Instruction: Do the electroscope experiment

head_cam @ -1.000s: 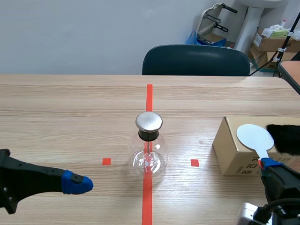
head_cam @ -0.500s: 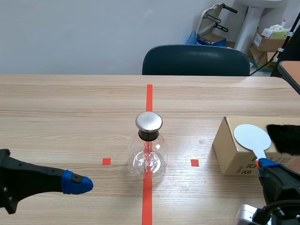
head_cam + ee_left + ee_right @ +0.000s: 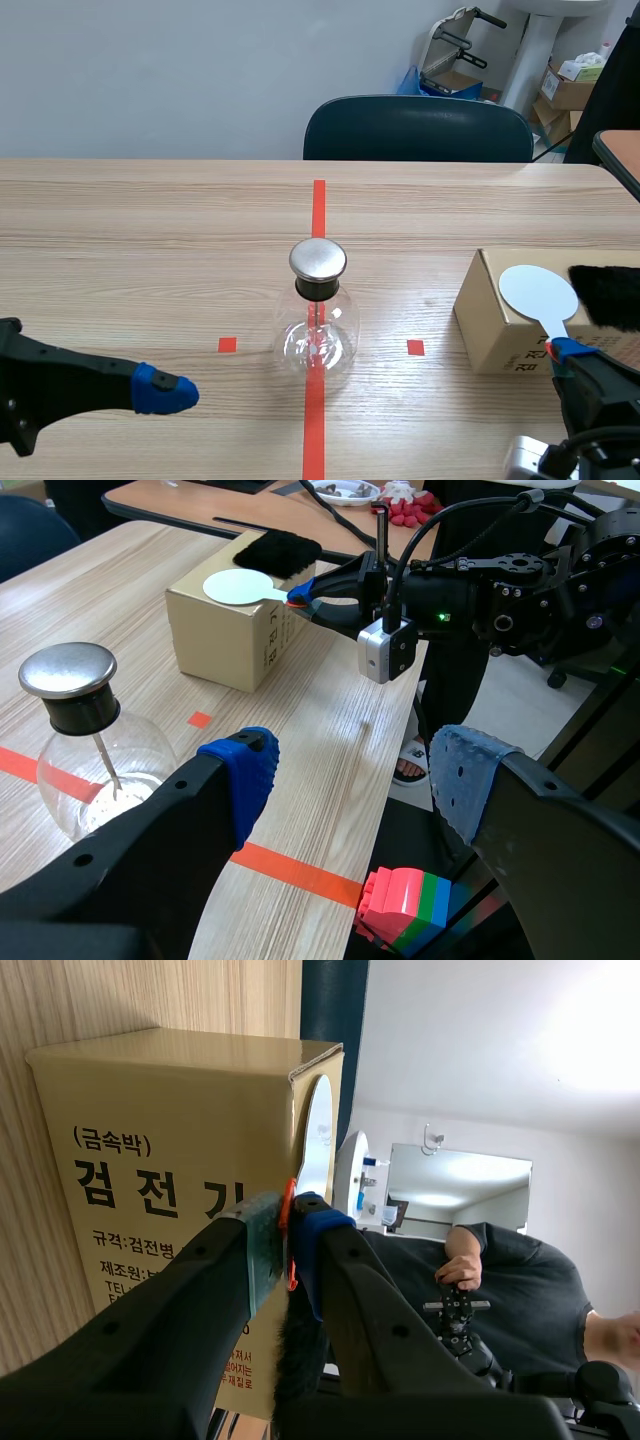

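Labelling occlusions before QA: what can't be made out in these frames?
Electroscope leaves: scene view, too small inside glass; left wrist view, left fingers partly cover the flask.
Black fur: scene view, cut off by the edge.
Paddle handle: right wrist view, right fingers cover it.

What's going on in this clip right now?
The right gripper is shut on the handle of a white paddle, whose disc sits over the top of the cardboard box, next to a black fur pad. The glass electroscope stands on the centre tape line, untouched. The left gripper is open, high and apart from it.
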Available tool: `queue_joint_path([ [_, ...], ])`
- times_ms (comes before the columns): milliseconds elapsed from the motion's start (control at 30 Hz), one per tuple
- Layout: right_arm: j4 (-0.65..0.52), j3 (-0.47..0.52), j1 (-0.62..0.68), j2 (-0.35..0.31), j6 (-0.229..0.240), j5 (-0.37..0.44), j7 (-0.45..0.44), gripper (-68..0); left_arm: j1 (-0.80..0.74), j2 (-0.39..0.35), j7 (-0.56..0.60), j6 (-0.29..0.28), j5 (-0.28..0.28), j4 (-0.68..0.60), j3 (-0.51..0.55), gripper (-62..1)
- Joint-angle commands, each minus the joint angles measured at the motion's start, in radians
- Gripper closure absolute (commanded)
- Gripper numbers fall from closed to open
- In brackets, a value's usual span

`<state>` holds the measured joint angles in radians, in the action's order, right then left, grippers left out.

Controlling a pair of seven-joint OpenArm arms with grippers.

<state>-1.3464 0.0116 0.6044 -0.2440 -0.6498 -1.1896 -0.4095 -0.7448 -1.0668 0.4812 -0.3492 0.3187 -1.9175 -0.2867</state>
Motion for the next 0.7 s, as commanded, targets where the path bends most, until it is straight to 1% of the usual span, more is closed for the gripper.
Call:
queue_joint_path([
  [0, -0.017, 0.009, -0.006, -0.011, -0.008, 0.0, 0.008, -0.6, 0.0, 0.008, 0.016, -0.005, 0.01, -0.008, 0.005, -35.6],
  [500, -0.018, 0.01, -0.006, -0.011, -0.012, 0.0, 0.011, -0.7, 0.0, 0.008, 0.016, -0.004, 0.01, -0.008, 0.005, -35.6],
  [533, -0.018, 0.01, -0.006, -0.011, -0.021, 0.0, 0.012, -0.7, 0.0, 0.008, 0.016, -0.004, 0.01, -0.008, 0.005, -35.6],
  [633, -0.023, 0.009, -0.006, -0.011, -0.075, 0.001, 0.011, -0.7, 0.0, 0.008, 0.016, -0.004, 0.01, -0.008, 0.005, -35.6],
  [667, -0.03, 0.008, -0.006, -0.011, -0.085, 0.001, 0.011, -0.7, 0.0, 0.008, 0.016, -0.004, 0.01, -0.008, 0.005, -35.6],
])
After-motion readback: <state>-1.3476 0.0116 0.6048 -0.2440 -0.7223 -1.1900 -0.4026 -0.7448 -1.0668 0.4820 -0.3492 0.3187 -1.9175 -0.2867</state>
